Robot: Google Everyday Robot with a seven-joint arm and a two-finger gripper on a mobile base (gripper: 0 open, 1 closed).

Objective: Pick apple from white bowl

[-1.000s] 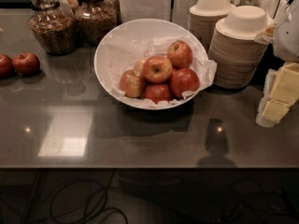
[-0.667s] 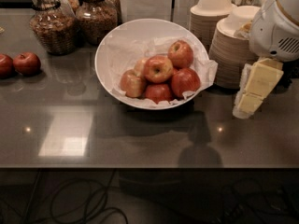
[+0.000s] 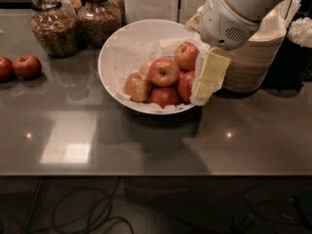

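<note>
The white bowl (image 3: 127, 37) with crinkled paper lining stands at the middle back of the grey counter. It holds several apples. The apple (image 3: 164, 71), red with yellow streaks and a yellowish stem dimple, lies on top in the middle of the pile. More red apples lie around it, one behind it (image 3: 186, 55) and one to its left (image 3: 138, 87). My gripper (image 3: 209, 78) hangs from the white arm at the upper right and sits over the bowl's right rim, just right of the apples, covering part of the rightmost one.
Two glass jars (image 3: 54, 30) (image 3: 100, 16) stand behind the bowl at the left. Two deep-red apples (image 3: 27, 66) lie on the counter at the far left. Stacked beige paper bowls (image 3: 253, 65) stand right of the bowl, behind the arm. A dark holder (image 3: 298, 40) is at the far right.
My arm has swung in from the right edge, moving left past the stacked paper bowls to the white bowl's right rim. The apples have not moved.
</note>
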